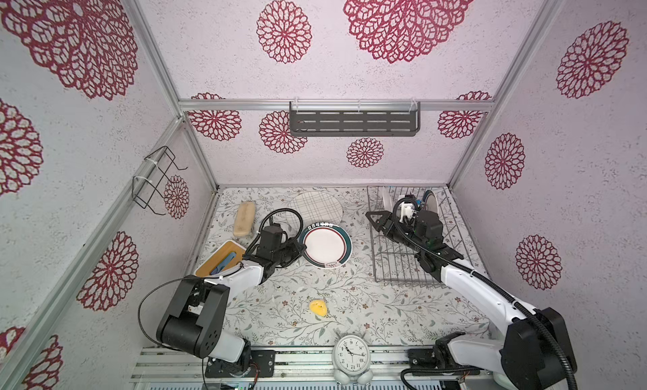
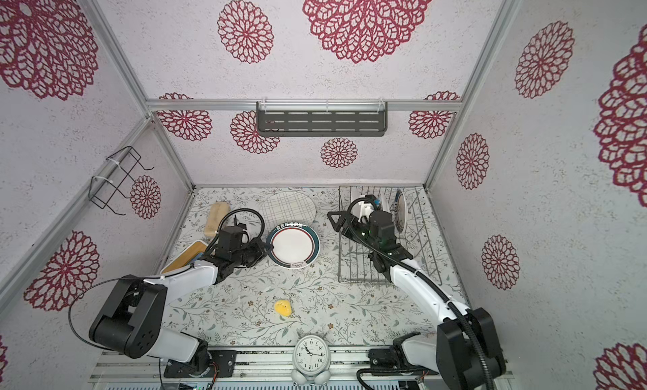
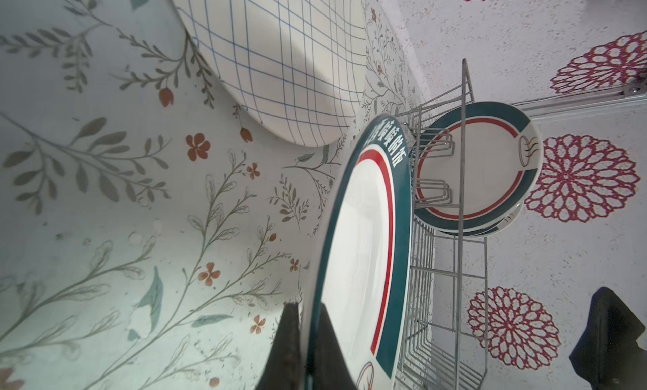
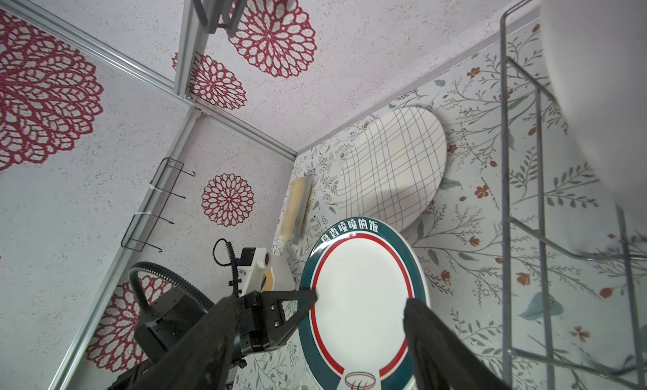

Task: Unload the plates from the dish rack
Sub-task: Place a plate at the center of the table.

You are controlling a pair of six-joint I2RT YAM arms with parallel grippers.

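**Status:** unloading is partly done. All places are given from the silver-grey rectangular wire dish rack [image 1: 395, 265].

**Out of the rack:**
- One large round cream ceramic plate with dark grid lines [image 1: 317, 206] lies flat on the floral tabletop [image 1: 350, 300]. It is left of the dish rack and clear of it.
- A round white ceramic plate with a dark teal-and-red rim and lettering [image 1: 327, 246] is also left of the dish rack, nearer to my base. Its far edge appears to overlap the cream plate.
- My left gripper [image 3: 308, 314] is pressed together on this second plate's rim, one finger on each face. I cannot tell whether the plate already rests on the tabletop.

**Left in the rack:** at least two teal-rimmed plates [image 3: 472, 167] stand upright between the tines at the dish rack's far end. I cannot tell the exact count.

**Right gripper:** my right gripper [image 4: 315, 321] hangs over the dish rack's left side, jaws spread wide, with nothing between them.

**Judgement:** two plates are out. The pinched one is yet to be let go, and the standing ones are yet to be fetched.
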